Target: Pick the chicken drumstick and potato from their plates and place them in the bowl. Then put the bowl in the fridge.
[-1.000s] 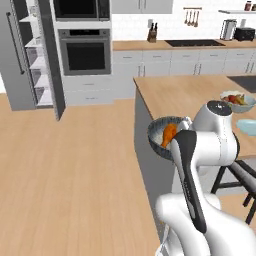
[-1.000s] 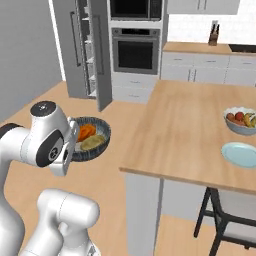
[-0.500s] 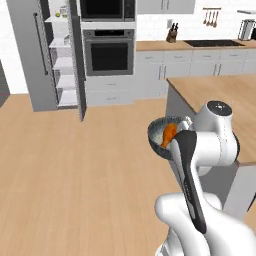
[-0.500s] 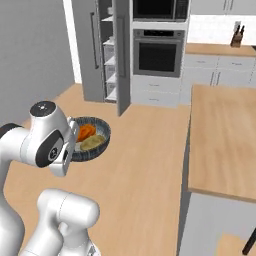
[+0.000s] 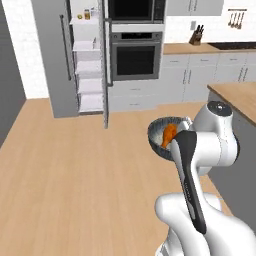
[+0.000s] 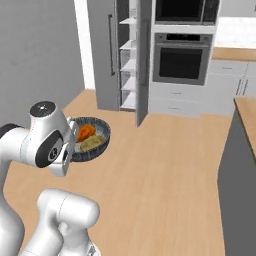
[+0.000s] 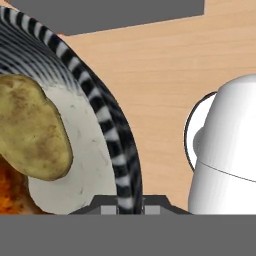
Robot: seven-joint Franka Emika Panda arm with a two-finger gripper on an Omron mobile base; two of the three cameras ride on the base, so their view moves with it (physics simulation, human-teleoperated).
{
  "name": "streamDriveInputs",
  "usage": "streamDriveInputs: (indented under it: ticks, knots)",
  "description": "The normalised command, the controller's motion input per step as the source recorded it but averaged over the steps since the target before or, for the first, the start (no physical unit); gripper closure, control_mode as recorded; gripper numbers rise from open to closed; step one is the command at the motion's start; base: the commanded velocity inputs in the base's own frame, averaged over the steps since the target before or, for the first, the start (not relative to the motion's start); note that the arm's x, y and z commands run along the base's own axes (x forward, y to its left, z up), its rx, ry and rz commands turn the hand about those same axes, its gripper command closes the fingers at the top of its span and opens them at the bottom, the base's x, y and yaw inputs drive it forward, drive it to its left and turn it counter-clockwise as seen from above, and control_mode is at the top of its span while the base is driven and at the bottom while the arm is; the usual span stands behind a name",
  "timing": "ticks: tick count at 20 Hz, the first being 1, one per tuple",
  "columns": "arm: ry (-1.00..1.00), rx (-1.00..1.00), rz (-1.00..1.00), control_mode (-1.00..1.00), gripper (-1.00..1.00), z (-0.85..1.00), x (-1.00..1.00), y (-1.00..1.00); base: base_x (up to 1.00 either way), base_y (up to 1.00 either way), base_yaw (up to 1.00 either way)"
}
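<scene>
Dark grey round speckled bowl (image 6: 89, 138), rim pinched by gripper (image 7: 129, 204), we judge; fingertips barely visible. Orange-brown roasted drumstick (image 6: 85, 132) and yellowish-tan potato (image 7: 31, 132) inside. Load rigid, loose contents: we keep level. Tall grey open fridge (image 5: 85, 65) ahead.

I can read no text, label, brand, number or sign anywhere around me. The fridge (image 5: 57, 55) door and its white shelves carry no lettering I can make out, and the small jars on the top shelf are too tiny to show any label. The wall oven (image 5: 136, 52) front is plain dark glass and grey trim. The bowl (image 7: 107, 130) I carry has only stripes.
</scene>
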Motion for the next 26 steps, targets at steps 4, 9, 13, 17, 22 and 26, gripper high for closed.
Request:
streamDriveInputs:
  ticks: [4, 9, 13, 17, 22, 26]
  knots:
    - [0.0, 0.0, 0.0, 1.0, 1.0, 0.0, 0.0, 0.0, 1.0, 1.0, -0.01]
    - [0.0, 0.0, 0.0, 1.0, 1.0, 0.0, 0.0, 0.0, 1.0, 1.0, -0.02]
    - [0.0, 0.0, 0.0, 1.0, 1.0, 0.0, 0.0, 0.0, 1.0, 1.0, -0.15]
    - [0.0, 0.0, 0.0, 1.0, 1.0, 0.0, 0.0, 0.0, 1.0, 0.93, -0.27]
    - [0.0, 0.0, 0.0, 1.0, 1.0, 0.0, 0.0, 0.0, 1.0, 0.63, -0.25]
    - [0.0, 0.0, 0.0, 1.0, 1.0, 0.0, 0.0, 0.0, 1.0, 0.31, -0.31]
